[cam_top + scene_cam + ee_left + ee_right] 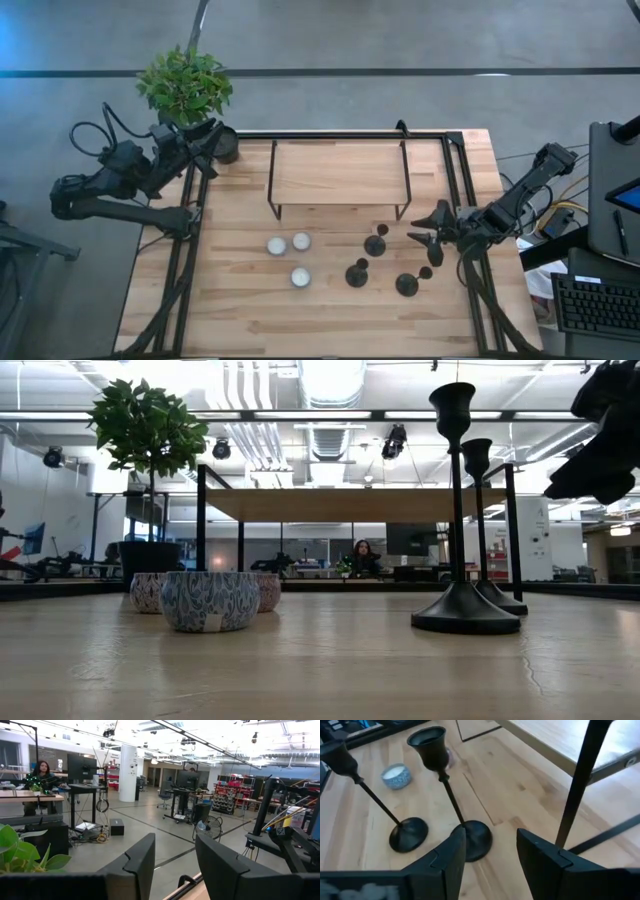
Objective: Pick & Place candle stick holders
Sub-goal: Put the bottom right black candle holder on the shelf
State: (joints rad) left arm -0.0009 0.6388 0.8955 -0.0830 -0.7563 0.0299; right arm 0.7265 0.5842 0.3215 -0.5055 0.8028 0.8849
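Three black holders stand on the tabletop (330, 315), in front of the little shelf (338, 172) and right of the white candles (276, 245). The right gripper (428, 237) hangs just beside the nearest holder (440, 780), fingers apart and holding nothing. Each holder looks hard and stiff, with a heavy round foot, a thin stick and a small cup on top. It looks tippy and smooth, so the thin stick seems the best place to pinch. The left gripper (205, 150) waits by the plant (185, 85), fingers a little apart.
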